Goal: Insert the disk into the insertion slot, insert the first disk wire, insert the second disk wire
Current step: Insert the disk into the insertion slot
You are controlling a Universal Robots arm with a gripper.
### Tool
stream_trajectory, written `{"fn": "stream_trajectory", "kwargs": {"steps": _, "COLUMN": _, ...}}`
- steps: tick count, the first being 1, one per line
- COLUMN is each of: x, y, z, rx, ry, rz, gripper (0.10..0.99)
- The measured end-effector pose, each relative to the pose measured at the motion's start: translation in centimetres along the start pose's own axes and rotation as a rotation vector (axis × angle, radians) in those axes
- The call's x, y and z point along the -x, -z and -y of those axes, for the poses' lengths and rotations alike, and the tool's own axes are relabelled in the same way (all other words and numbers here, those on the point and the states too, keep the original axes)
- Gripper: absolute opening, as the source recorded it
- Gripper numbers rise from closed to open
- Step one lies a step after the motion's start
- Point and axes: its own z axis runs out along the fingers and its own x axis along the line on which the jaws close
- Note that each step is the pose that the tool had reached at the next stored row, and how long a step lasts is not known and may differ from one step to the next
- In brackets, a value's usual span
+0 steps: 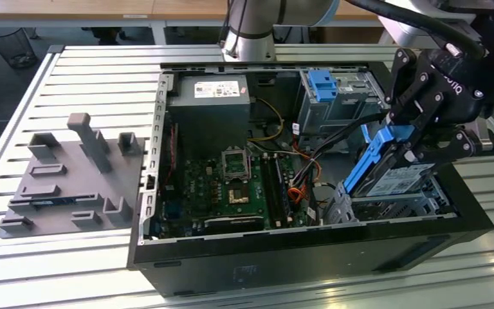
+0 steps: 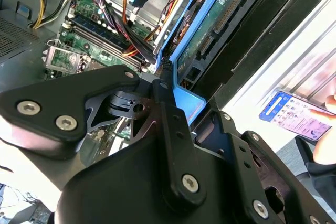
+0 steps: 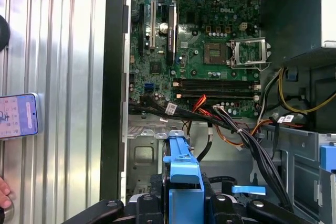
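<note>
My gripper (image 1: 414,143) is shut on the disk (image 1: 395,172), a silver drive in a blue carrier frame (image 1: 372,154). The disk hangs steeply tilted over the insertion slot (image 1: 390,205), a silver cage in the case corner at the exterior view's right. Its lower end reaches the cage's top; whether it is inside I cannot tell. In the second wrist view the black fingers (image 2: 163,108) clamp the blue frame (image 2: 185,102), with the disk's green underside (image 2: 220,22) beyond. In the first wrist view the blue frame (image 3: 184,179) points at the cage's metal floor (image 3: 144,153). Black and orange wires (image 3: 226,121) lie loose beside the cage.
The open computer case (image 1: 316,251) lies on a slatted metal table (image 1: 101,84). A taller bay with a blue latch (image 1: 324,84) stands behind the cage. The motherboard (image 1: 229,183) fills the middle. A grey fixture (image 1: 67,180) sits outside the case. A hand holds a phone (image 3: 18,116) beside the table.
</note>
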Motion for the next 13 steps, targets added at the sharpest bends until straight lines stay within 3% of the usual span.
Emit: {"fn": "stream_trajectory", "kwargs": {"steps": 13, "x": -0.01, "y": -0.28, "z": 0.01, "rx": 0.000, "ry": 0.000, "rz": 0.0000, "gripper": 0.365}}
